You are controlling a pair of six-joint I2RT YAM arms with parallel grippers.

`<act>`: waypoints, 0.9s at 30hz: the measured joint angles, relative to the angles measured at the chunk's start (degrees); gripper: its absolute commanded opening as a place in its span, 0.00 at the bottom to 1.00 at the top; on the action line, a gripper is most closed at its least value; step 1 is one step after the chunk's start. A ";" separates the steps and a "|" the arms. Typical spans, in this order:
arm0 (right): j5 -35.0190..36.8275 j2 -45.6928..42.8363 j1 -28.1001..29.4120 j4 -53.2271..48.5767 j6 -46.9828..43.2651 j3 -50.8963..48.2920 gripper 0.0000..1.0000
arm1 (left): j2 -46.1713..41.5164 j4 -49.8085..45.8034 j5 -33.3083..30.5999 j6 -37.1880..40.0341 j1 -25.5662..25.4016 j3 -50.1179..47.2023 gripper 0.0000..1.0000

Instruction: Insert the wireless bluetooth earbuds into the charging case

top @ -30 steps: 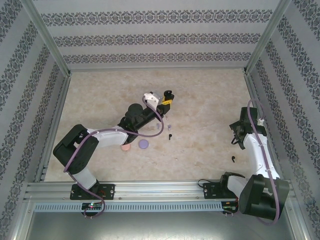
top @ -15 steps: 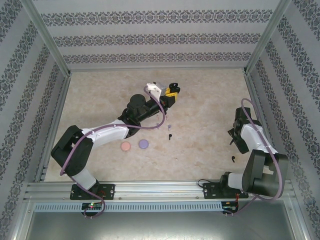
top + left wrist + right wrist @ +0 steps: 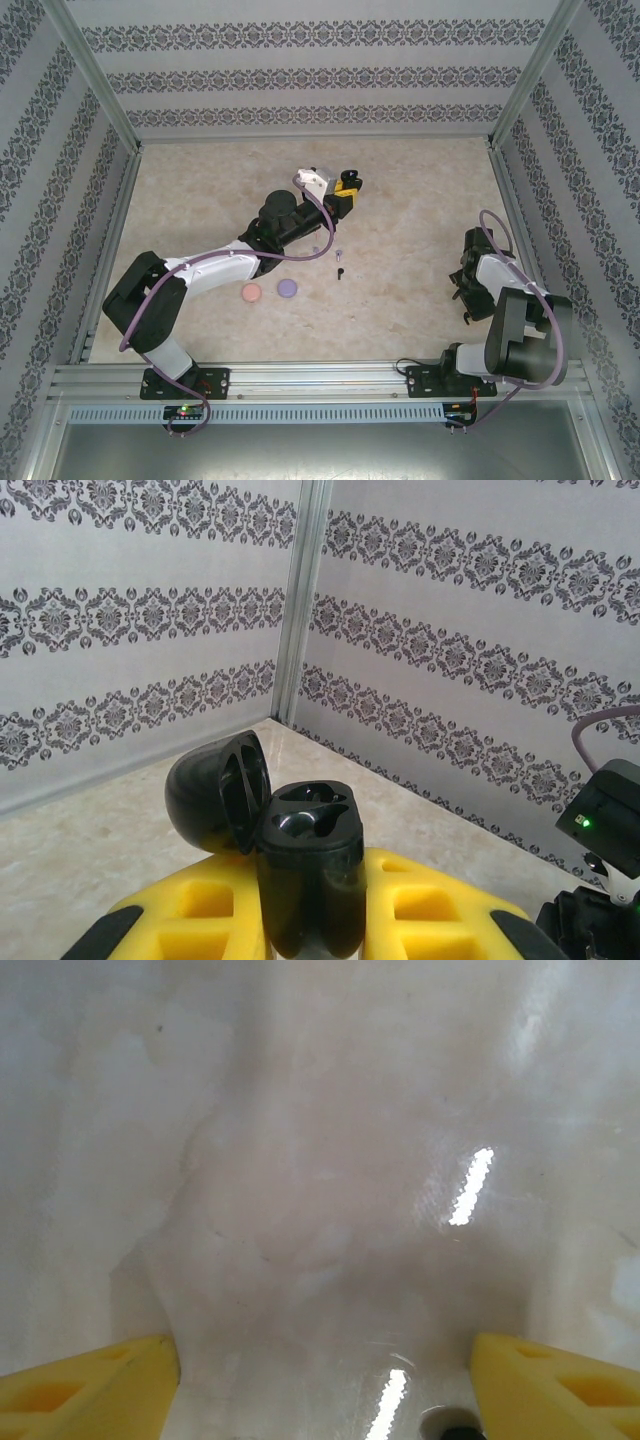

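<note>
Beige worktop is overhung closely by the right gripper, spread wide and empty; a black earbud beside one finger must be centred, then pinched. The lid-open charging case is clamped aloft in the left gripper.

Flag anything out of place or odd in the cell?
Nothing spilled or damaged. The glossy black charging case is held upright in the left gripper, its lid hinged open. A tiny black stemmed earbud lies loose on the beige tabletop, apart from the case.
</note>
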 measured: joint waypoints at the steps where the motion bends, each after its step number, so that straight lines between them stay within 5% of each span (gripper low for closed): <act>1: -0.13 -0.57 0.00 0.15 0.37 -0.37 0.78 | 0.00 -0.02 0.02 0.17 0.00 0.00 0.00; 13: -1.49 -10.51 3.50 -3.56 2.97 -4.74 0.76 | 0.00 0.28 0.02 0.22 0.00 -0.15 0.00; 27: -0.11 -6.88 9.77 -3.15 5.07 -4.50 0.74 | -3.48 0.76 -0.17 0.22 0.00 -3.06 0.00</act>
